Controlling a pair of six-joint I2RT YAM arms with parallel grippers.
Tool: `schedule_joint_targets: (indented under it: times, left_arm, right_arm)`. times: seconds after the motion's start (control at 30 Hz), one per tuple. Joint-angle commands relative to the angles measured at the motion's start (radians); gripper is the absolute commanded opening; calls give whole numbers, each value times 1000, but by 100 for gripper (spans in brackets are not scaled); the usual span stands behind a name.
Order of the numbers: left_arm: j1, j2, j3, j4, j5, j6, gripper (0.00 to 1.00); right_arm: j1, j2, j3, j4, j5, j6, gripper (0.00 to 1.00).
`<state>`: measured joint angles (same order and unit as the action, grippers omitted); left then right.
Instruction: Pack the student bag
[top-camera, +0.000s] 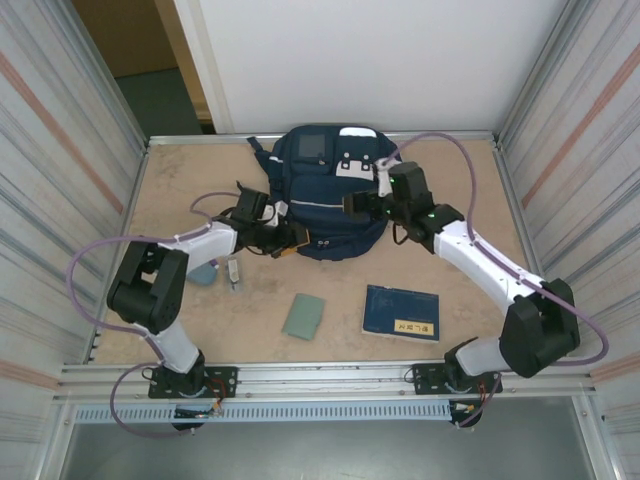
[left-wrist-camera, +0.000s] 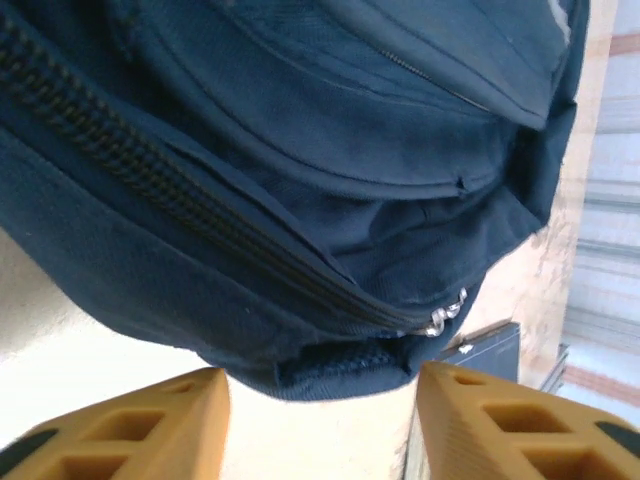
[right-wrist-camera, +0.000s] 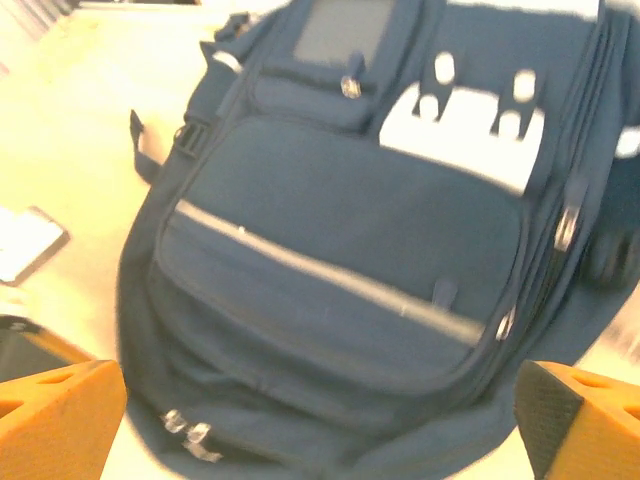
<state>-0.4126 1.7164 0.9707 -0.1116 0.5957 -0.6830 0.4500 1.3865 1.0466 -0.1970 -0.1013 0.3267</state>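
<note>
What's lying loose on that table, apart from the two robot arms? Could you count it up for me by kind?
Backpack, navy: 1
Book, dark blue with a yellow label: 1
Grey-green flat piece: 1
Small items too tiny to identify: 2, a blue-grey one and a pale one
Total: 5

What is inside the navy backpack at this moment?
Its contents cannot be seen. The backpack lies on the table, and the zipper looks closed along the stretch seen from the left wrist, so the fabric covers the inside.
</note>
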Motion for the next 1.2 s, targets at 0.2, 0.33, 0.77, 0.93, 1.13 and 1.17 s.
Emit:
schedule_joint_targets:
  times: [0.2,0.33,0.77,0.93,1.13,1.17]
  left_arm:
    - [-71,43,31,12,-53,-1,36]
    - [-77,44,-8,71,-40,-7,23]
    - [-104,-29,-119,204,-121,97,3]
    - [-119,-11,-141,232,-130,110,3]
    - [-132,-3,-171,278,-144,104,3]
    - [-133,2,-165,270,-144,106,3]
  right_arm:
    - [155,29,23,-284,-35,220,77]
    - [223,82,2,-192,-38,280,59]
    - [292,294,48,-31,151,221,34]
    - [302,330,20,42,144,181,31]
    - [328,373,24,82,247,136,30]
    - [333,383,25,89,266,123,29]
